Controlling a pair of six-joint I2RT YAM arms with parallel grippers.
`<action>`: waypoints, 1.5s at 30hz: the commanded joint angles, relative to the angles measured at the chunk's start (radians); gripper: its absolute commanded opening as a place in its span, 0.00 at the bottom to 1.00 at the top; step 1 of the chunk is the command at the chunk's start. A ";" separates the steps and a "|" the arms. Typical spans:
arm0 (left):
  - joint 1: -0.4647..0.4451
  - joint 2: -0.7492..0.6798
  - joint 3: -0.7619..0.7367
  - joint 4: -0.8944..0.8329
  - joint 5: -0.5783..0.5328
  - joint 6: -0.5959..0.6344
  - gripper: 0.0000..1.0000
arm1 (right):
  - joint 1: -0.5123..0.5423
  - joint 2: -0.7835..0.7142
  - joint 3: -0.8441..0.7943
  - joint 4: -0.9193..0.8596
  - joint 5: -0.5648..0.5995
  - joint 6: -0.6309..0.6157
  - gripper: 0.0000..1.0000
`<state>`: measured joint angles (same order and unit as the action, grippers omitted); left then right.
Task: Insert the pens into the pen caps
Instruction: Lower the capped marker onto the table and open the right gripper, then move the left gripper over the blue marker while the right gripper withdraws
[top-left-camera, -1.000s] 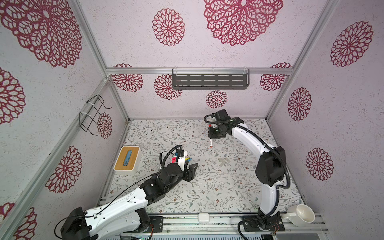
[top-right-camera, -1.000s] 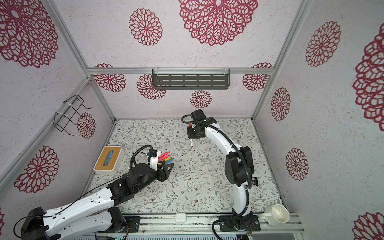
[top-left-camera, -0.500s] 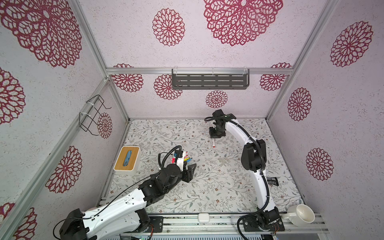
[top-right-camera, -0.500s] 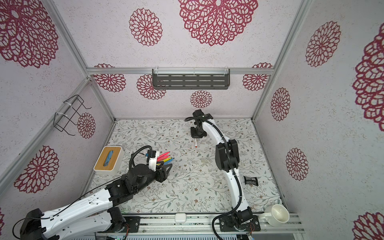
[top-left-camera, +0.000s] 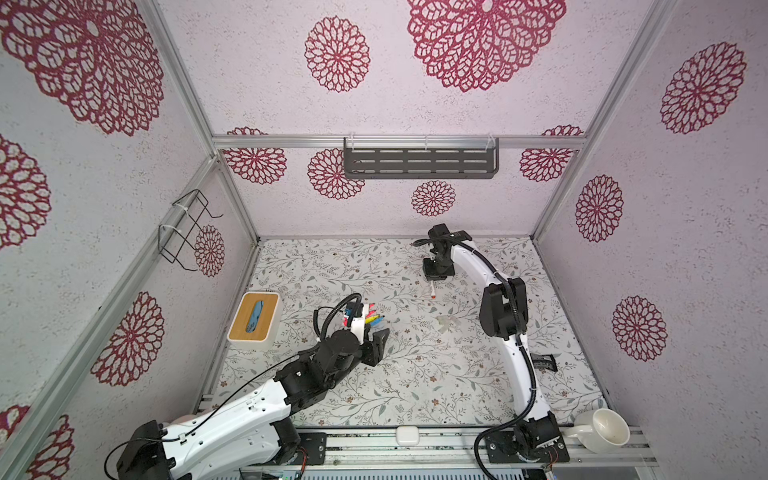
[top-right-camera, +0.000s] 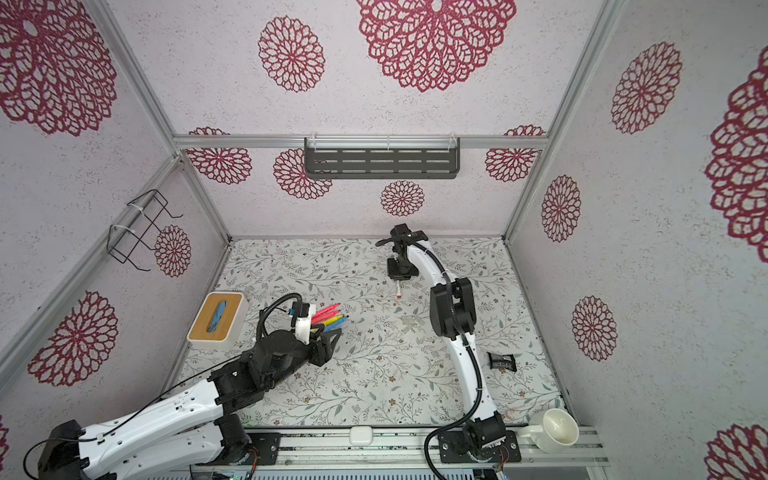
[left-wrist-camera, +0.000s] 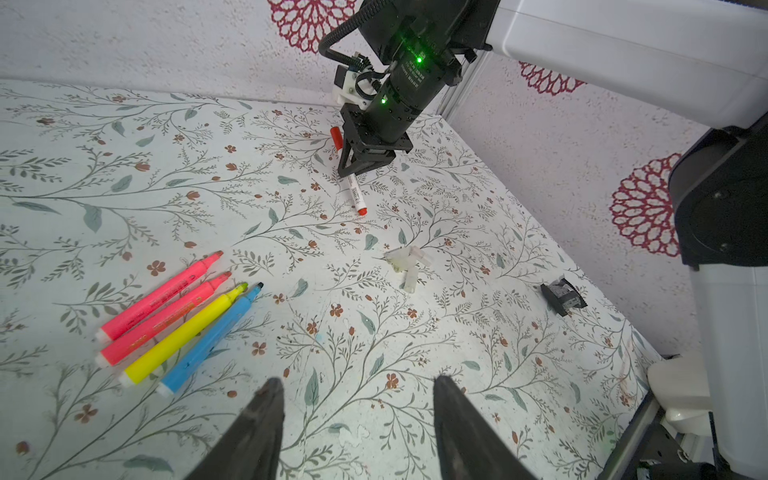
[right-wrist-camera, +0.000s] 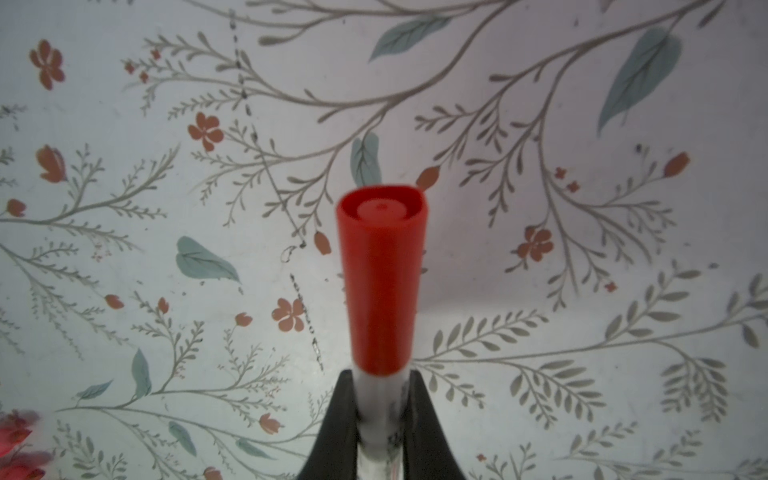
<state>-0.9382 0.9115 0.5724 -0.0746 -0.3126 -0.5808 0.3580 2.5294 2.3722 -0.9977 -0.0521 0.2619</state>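
Observation:
My right gripper (top-left-camera: 432, 279) (right-wrist-camera: 380, 386) is at the back of the floral table, shut on the white barrel of a pen (left-wrist-camera: 355, 193) with red ends. A red cap (right-wrist-camera: 380, 282) sits on the end past the fingers. Two pink-red pens (left-wrist-camera: 160, 297), a yellow pen (left-wrist-camera: 187, 334) and a blue pen (left-wrist-camera: 210, 340) lie side by side, uncapped, on the left. My left gripper (left-wrist-camera: 357, 384) (top-left-camera: 376, 332) hovers open and empty just in front of them. A small heap of translucent pen caps (left-wrist-camera: 409, 264) (top-left-camera: 446, 323) lies mid-table between the arms.
A white box with a wooden lid (top-left-camera: 254, 318) stands at the left edge. A small black object (top-left-camera: 544, 363) lies at the right. A white cup (top-left-camera: 602, 430) rests on the front rail. A grey shelf (top-left-camera: 419, 164) hangs on the back wall.
The right arm's elbow has swung in toward the middle and back, uncovering the black object, while its gripper kept the white pen at the back. The left arm has hardly moved.

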 joint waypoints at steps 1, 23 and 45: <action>-0.012 -0.023 -0.018 -0.008 -0.028 -0.012 0.59 | -0.028 0.018 0.029 0.010 0.032 0.019 0.00; -0.012 -0.061 -0.022 -0.031 -0.059 -0.003 0.59 | -0.032 -0.099 0.030 0.011 0.087 0.040 0.37; 0.118 0.212 0.170 -0.290 -0.077 0.007 0.62 | 0.028 -0.941 -0.786 0.524 -0.222 -0.032 0.58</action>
<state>-0.8642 1.0771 0.7021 -0.2871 -0.4129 -0.5621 0.3939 1.6829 1.6798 -0.5968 -0.2325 0.2424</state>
